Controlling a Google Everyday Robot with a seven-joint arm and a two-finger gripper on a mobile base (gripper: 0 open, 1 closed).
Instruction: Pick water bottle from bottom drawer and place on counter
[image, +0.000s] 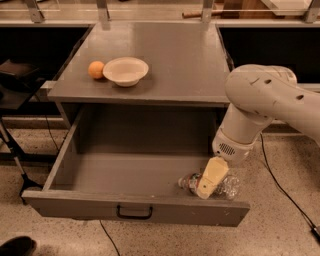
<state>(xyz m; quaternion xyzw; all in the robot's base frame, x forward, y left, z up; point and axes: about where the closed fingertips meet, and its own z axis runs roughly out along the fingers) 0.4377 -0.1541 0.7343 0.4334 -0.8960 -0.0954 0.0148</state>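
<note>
Bottle on side at 5 o'clock corner of drawer, cap toward 9, near front wall. Clamp mid-body, gently: thin plastic likely to buckle. Lift straight up before swinging to counter at 12. Under gripper, poking out at 3 and 9 of it; open or closed — cannot tell.

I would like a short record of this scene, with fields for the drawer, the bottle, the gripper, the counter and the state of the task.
drawer: bottom drawer stands open
bottle: water bottle lies on its side in the drawer's front right corner
gripper: gripper is down inside the drawer, over the bottle's middle
counter: counter bears a bowl and, beside it, an orange, both on its left part
task state: bottle not yet on the counter
</note>
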